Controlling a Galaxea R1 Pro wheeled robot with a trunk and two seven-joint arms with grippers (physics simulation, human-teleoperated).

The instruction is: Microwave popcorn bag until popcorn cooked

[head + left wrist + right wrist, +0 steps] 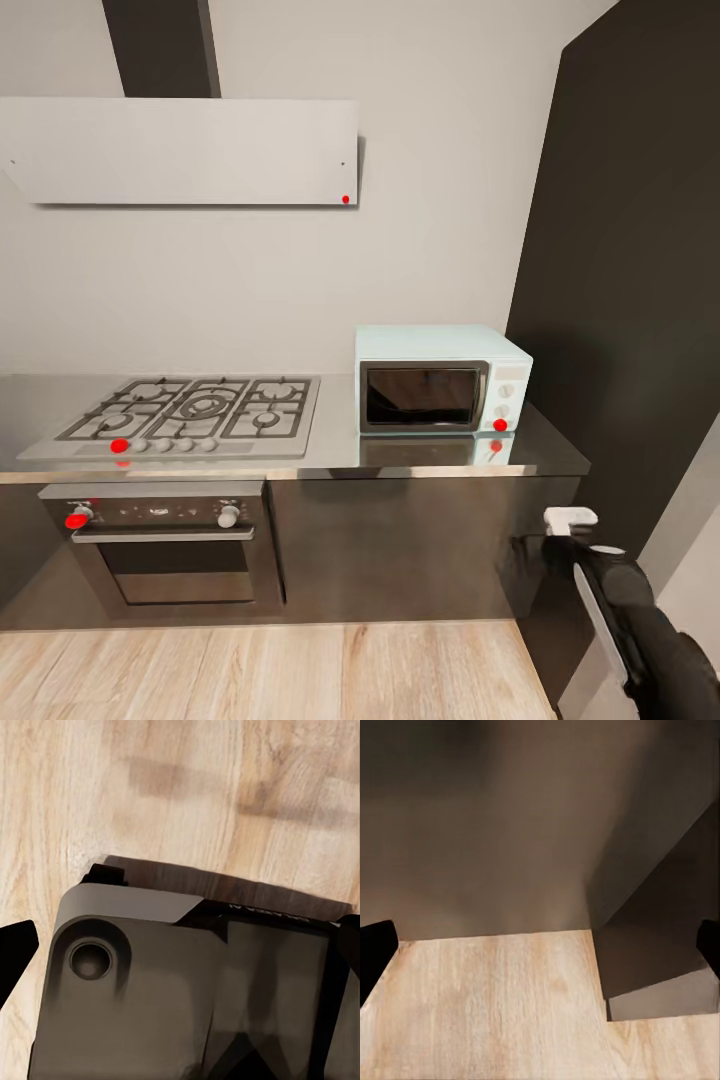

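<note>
The microwave [443, 378] sits shut on the desk [340, 440], at three o'clock from the hob [190, 410]. Right hand [570, 520] hangs low by the cabinets, its fingers apart over the floor [495, 1005]. Left hand's fingers too are spread wide.

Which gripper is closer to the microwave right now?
Right. The right gripper hangs low in front of the cabinets, below and right of the microwave. The left gripper points down at the wood floor over the robot's base; its distance can't be judged.

From the head we are facing the table [440, 455] squarely from some way back; both wrist cameras are looking down at the wooden floor [495, 1005].
</note>
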